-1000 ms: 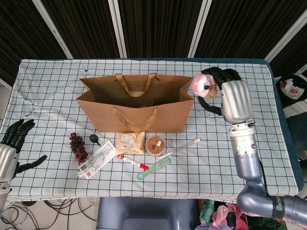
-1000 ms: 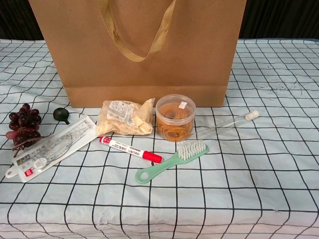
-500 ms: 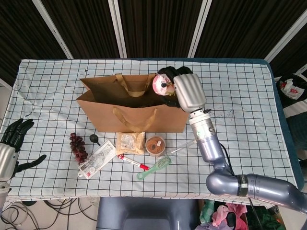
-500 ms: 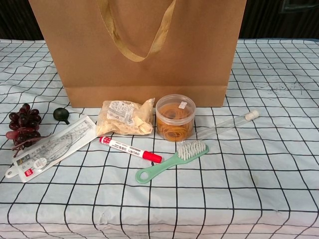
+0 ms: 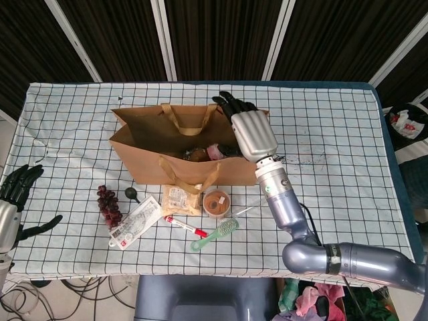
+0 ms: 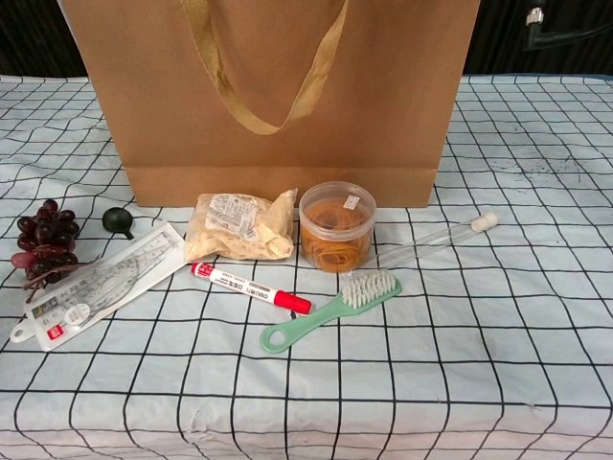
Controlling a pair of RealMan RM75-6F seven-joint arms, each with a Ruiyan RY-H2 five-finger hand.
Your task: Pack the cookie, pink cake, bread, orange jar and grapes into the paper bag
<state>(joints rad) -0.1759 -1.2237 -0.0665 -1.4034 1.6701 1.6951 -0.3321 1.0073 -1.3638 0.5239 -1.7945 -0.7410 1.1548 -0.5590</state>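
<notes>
Near row: one green brush (image 6: 330, 310), one red marker (image 6: 251, 287), one ruler pack (image 6: 94, 285).
Still to pack: one bread packet (image 6: 240, 226), one orange jar (image 6: 336, 226), one grape bunch (image 6: 40, 238), all in front of the bag.
Left hand (image 5: 15, 200): empty, fingers spread, near-left edge.
Change: right hand (image 5: 249, 130), a second ago carrying the pink cake (image 5: 215, 152), now hangs open-fingered over the paper bag (image 5: 144, 160); cake lies inside.

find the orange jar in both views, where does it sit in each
Head view: the orange jar stands on the table just in front of the paper bag, right of the bread packet.
Chest view: the orange jar sits mid-frame, in front of the paper bag, right of the bread packet.
Shared landmark: the green brush, lying just nearer the robot than the jar.
</notes>
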